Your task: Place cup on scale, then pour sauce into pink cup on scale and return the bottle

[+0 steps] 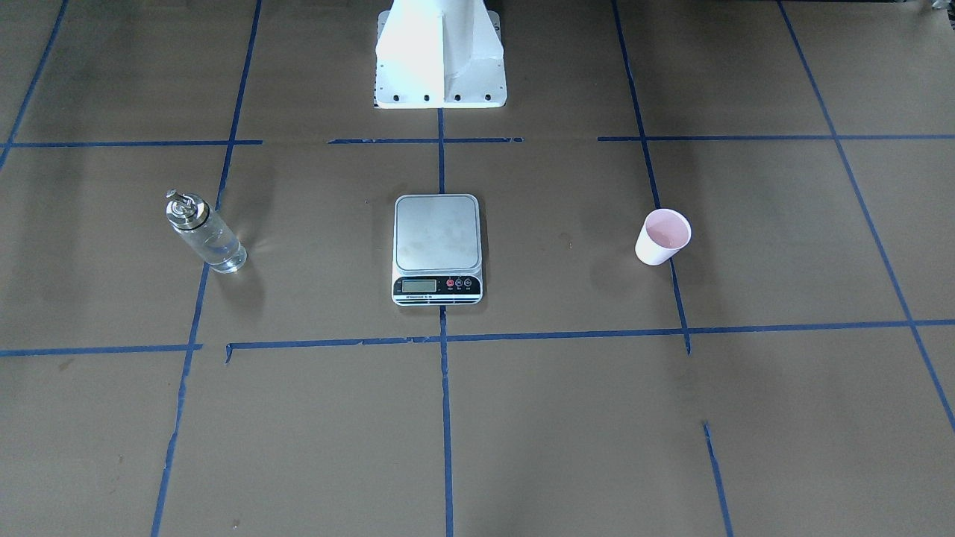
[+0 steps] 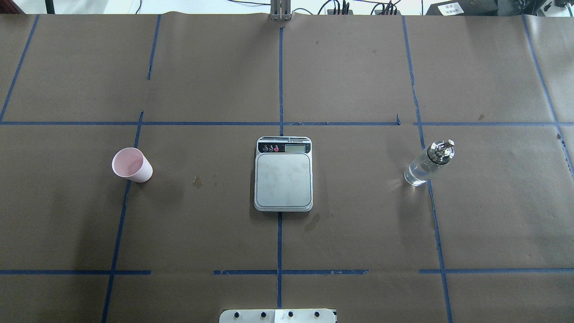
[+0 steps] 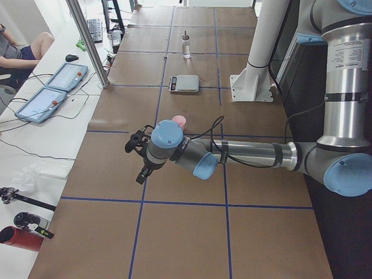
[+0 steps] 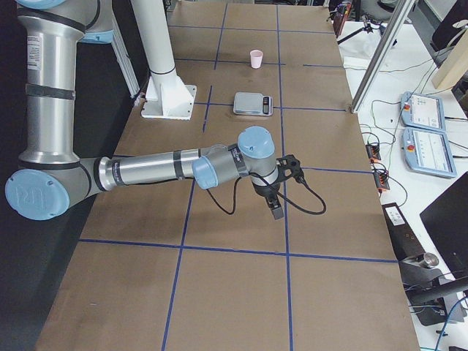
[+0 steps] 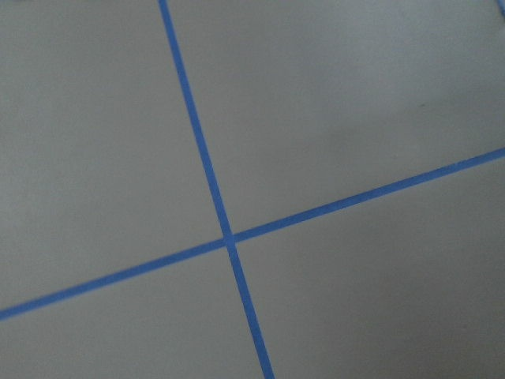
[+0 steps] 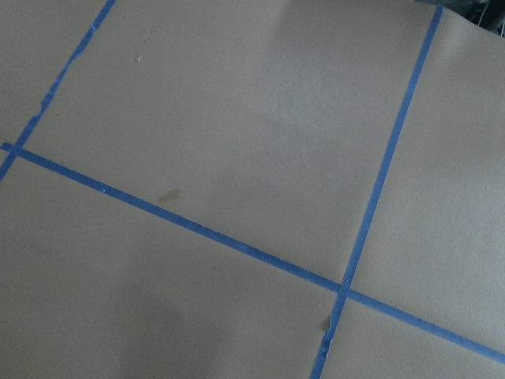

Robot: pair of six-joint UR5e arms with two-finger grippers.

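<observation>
The scale (image 2: pixel 283 179) lay flat at the middle of the table (image 2: pixel 358 224), over the central line of blue tape (image 2: pixel 280 80). Its black display panel was on the edge away from the robot's white pedestal (image 1: pixel 440 60).

The cup (image 2: pixel 132 164) stood upright on the table on the robot's left side, well apart from the scale and resting on one of the tape lines. Its pale pink inside faced up.

The bottle (image 2: pixel 428 163) stood upright on the robot's right side, equally far from the scale and also on a tape line. It had clear glass below and a shiny metal pourer on top. Neither cup nor bottle touched anything but the table.

Both arms were drawn back toward the table's ends, away from all three things. The left arm (image 3: pixel 250 154) reached out over the brown paper, and the left pincer (image 3: pixel 141 174) pointed down well above the table with nothing seen in it. The right arm (image 4: pixel 146 170) was stretched out in the same way at the other end, and the right pincer (image 4: pixel 275 208) also pointed down with nothing seen in it. The pincers showed only in the two side views, and both were wide open. Each wrist camera showed only brown paper crossed by tape.
</observation>
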